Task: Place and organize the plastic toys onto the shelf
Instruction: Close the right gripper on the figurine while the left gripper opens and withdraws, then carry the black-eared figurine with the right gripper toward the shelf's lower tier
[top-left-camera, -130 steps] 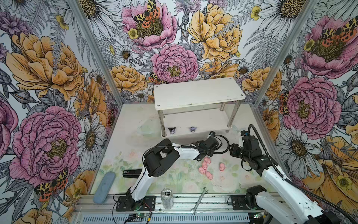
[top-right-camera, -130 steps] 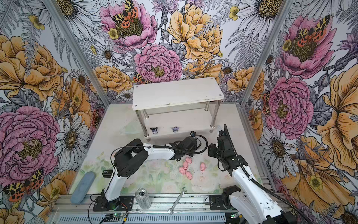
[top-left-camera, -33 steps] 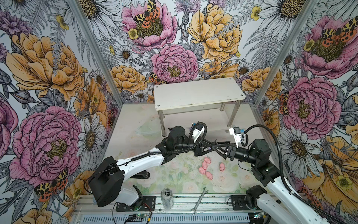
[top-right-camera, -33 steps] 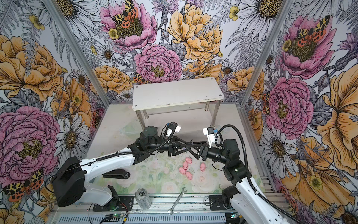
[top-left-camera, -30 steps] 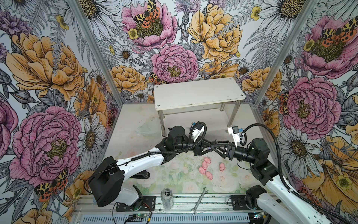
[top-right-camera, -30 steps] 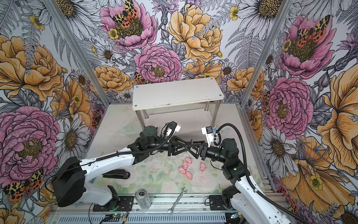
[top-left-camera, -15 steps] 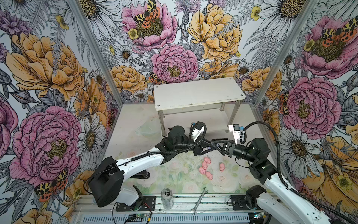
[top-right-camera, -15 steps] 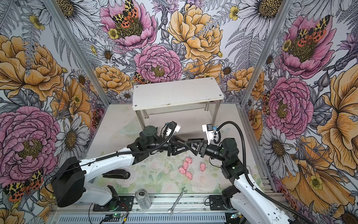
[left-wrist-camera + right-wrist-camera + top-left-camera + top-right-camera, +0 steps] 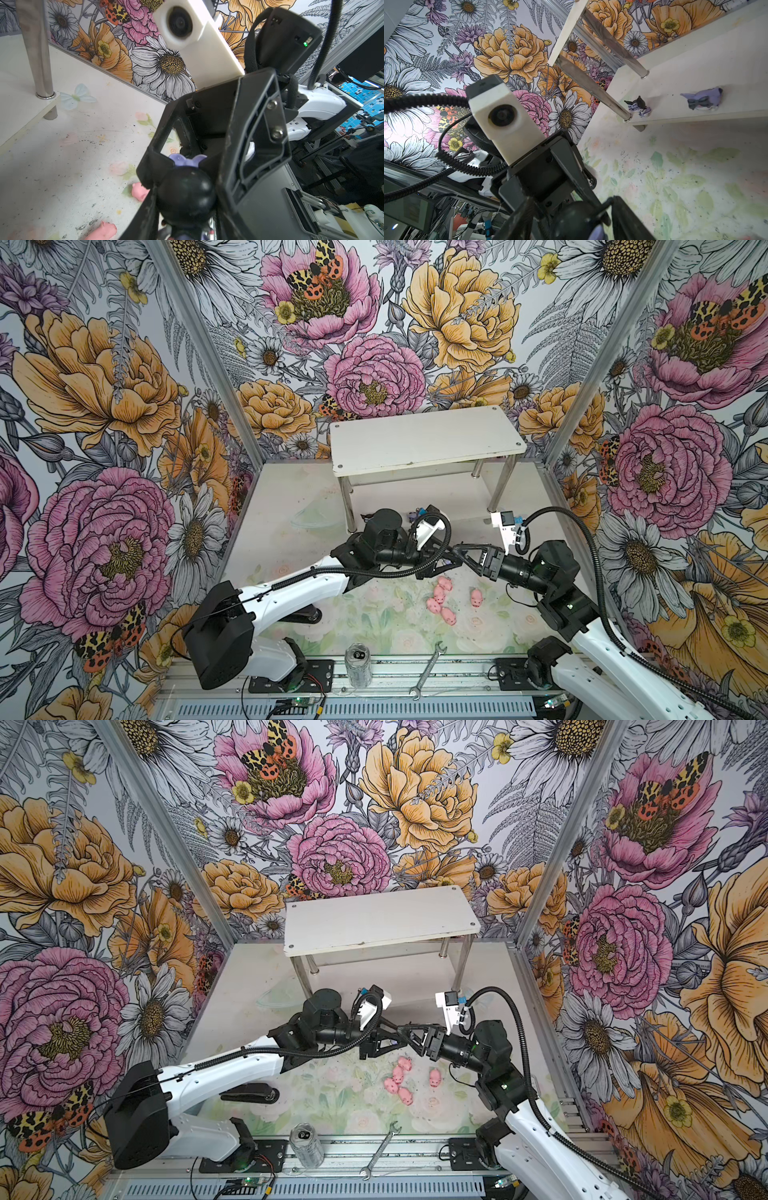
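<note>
In both top views the held figurine (image 9: 392, 1041) is almost wholly hidden between the meeting jaws; only a purple sliver shows. The left wrist view cuts off its lower body, and one pink pig (image 9: 139, 191) lies half behind a jaw. Whether the jaws of the right gripper (image 9: 571, 225) touch the figurine cannot be told.

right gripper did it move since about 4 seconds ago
Yes. In a top view the right gripper has swung left, away from the shelf's front right leg, to meet the left gripper.
</note>
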{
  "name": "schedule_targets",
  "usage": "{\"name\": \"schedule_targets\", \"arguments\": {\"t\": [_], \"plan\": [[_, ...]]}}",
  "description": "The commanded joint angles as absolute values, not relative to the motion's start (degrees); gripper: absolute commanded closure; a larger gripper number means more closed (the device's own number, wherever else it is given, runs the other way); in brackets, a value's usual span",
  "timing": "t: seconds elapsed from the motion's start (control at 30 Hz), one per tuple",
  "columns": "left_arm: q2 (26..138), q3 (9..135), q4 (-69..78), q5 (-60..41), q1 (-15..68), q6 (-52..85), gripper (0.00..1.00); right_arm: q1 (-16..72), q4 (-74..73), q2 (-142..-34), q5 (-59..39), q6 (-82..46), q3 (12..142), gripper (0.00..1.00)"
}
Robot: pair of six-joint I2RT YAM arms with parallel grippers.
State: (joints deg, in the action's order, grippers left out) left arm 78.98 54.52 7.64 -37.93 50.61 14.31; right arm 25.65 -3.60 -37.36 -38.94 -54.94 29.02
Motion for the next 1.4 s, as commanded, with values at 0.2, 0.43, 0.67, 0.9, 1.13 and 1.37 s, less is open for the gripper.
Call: {"name": "schedule_targets", "arguments": {"t": [0.2, 0.43, 0.67, 0.9, 1.13, 1.37], "plan": [[80.6, 58.0, 6.0, -36.8, 50.7, 11.5, 0.80, 28.0, -3.1, -37.6, -34.7, -55.0, 28.4, 0.61], [80.8, 58.4, 4.8, -34.4, 50.8, 11.2, 0.72, 29.1, -3.8, -39.1, -33.1, -55.0, 28.9, 0.80], [81.9, 58.2, 4.9, -30.3, 50.4, 12.8, 0.01, 31.0, -0.3, -39.1, -25.9, -54.8, 29.1, 0.98], [79.2, 55.0, 3.9, -18.4, 49.9, 14.4, 0.02, 31.2, 7.5, -37.9, -15.4, -52.6, 29.4, 1.00], [67.2, 46.1, 2.4, 8.4, 49.9, 18.2, 0.01, 32.3, 14.5, -40.4, -0.7, -46.3, 33.0, 1.00], [55.4, 39.1, -0.1, 15.7, 51.6, 19.2, 0.01, 35.0, 15.6, -54.8, 27.7, -38.4, 40.5, 1.00]]}}
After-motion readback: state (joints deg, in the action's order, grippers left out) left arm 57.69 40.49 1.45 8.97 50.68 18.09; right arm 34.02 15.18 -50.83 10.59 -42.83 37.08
